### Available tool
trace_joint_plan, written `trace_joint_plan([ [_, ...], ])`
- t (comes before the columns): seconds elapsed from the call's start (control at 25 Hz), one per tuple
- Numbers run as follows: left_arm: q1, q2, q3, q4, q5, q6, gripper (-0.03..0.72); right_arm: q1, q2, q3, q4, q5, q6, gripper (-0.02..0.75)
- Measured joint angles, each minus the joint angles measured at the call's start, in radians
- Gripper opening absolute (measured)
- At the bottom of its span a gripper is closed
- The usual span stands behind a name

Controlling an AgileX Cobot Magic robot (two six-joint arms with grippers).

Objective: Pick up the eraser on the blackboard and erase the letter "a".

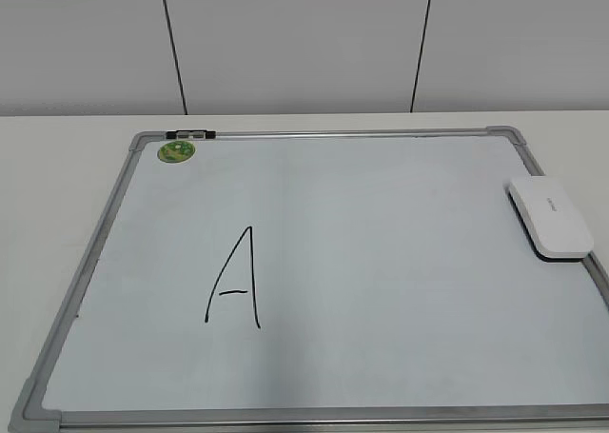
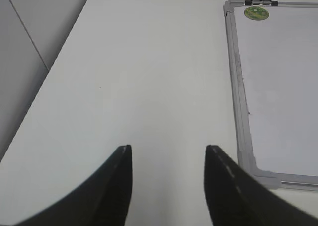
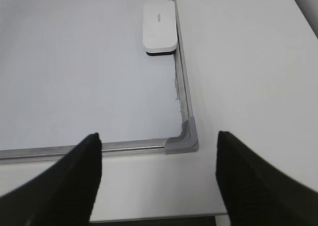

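your right gripper [image 3: 158, 141] hangs released, its two dark fingers [image 3: 82, 156] spread wide with nothing between them, over the table [image 3: 248, 62] just off the near right corner of the blackboard [image 3: 74, 62]. the grey corner cap [image 3: 185, 139] sits between your fingertips, slightly toward the right finger. the eraser [image 3: 159, 27] lies well ahead of that gripper, almost straight on and a touch left of its midline: a white rounded block with a thin dark underside showing at its near end. it rests flat on the board, its right long edge just beside the grey frame rail.

your left gripper [image 2: 168, 149] is also released, its fingers [image 2: 119, 171] parted and empty, over bare table to the left of the board. the board's near left corner cap [image 2: 258, 174] lies just to the right of your right fingertip, and the frame rail runs away ahead from there. the round green sticker [image 2: 256, 13] sits far ahead and to the right, in the board's far corner next to a small dark clip [image 2: 263, 3] on the top rail.

in the exterior view neither gripper shows. the eraser [image 1: 549, 216] sits against the right rail, and a tall capital "A" [image 1: 235, 279] in black marker stands on the board's left half. the letter "a" can be made out in this view.
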Motion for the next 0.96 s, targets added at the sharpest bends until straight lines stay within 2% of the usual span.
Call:
trace_joint_plan([
  [0.96, 0.0, 0.0, 0.0, 0.0, 0.0, 0.0, 0.347, 0.0, 0.0, 0.0, 0.0, 0.0, 0.0, 0.532],
])
